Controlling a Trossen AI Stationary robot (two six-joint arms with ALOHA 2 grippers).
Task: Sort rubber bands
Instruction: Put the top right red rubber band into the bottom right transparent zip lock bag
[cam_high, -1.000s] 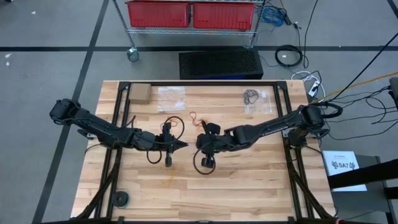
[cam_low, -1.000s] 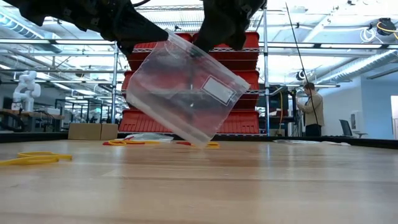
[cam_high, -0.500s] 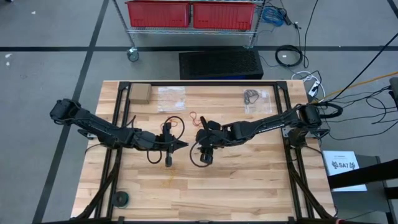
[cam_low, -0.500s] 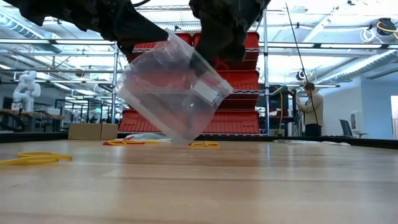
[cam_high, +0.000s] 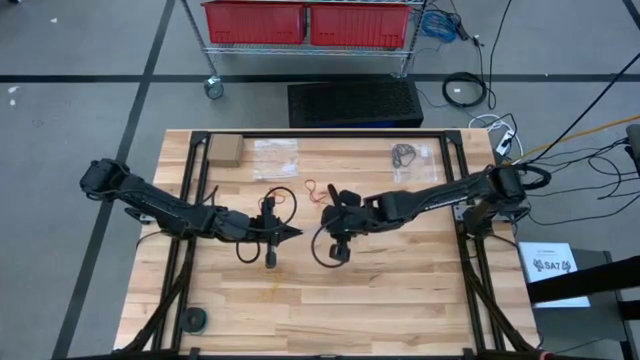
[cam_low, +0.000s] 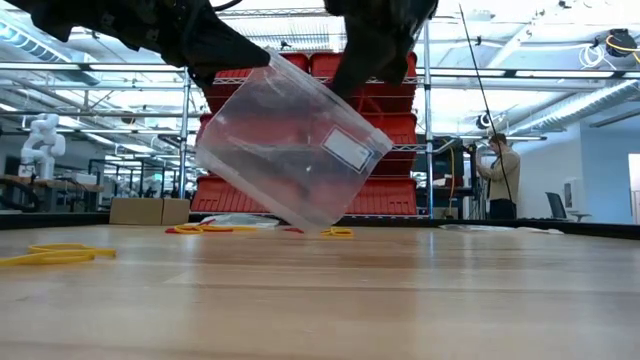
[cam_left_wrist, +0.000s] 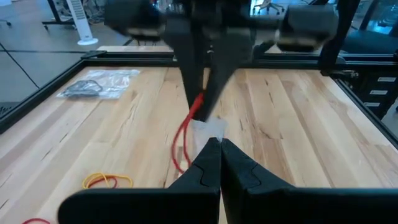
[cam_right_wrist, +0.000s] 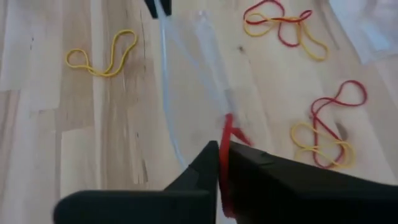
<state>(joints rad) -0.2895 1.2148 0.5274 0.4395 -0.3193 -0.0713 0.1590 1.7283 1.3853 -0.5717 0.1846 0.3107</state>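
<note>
A clear plastic bag (cam_low: 290, 150) hangs tilted above the table between my two grippers. My left gripper (cam_high: 292, 234) (cam_left_wrist: 219, 152) is shut on it at its upper left in the low view. My right gripper (cam_high: 326, 218) (cam_right_wrist: 221, 155) is shut on a red rubber band (cam_right_wrist: 228, 134) at the bag's top edge. Whether the band is inside the bag does not show. Loose yellow and red bands (cam_right_wrist: 102, 53) (cam_right_wrist: 283, 25) (cam_right_wrist: 326, 124) lie flat on the wood around the bag. In the low view the right gripper (cam_low: 365, 70) is above the bag's right side. My left gripper pinches the bag's top edge (cam_left_wrist: 208, 129) between its two fingers, coming level from the table's left. The bag is lifted clear and hangs tilted below the fingers. My right gripper pinches the red band (cam_left_wrist: 198, 106) between its fingertips, pointing down. The band dangles slack below them (cam_left_wrist: 180, 146).
A flat clear bag (cam_high: 275, 155), a bag with dark bands (cam_high: 410, 155) and a small cardboard box (cam_high: 225, 150) lie near the table's far edge. A black round object (cam_high: 195, 320) sits at the near left corner. A person stands far behind the table (cam_low: 500, 170).
My right gripper moved toward the left gripper and down over the bag's top, then drew back to the right. The bag swung with it: its lower corner went left, then came partway back. My left gripper stayed put.
</note>
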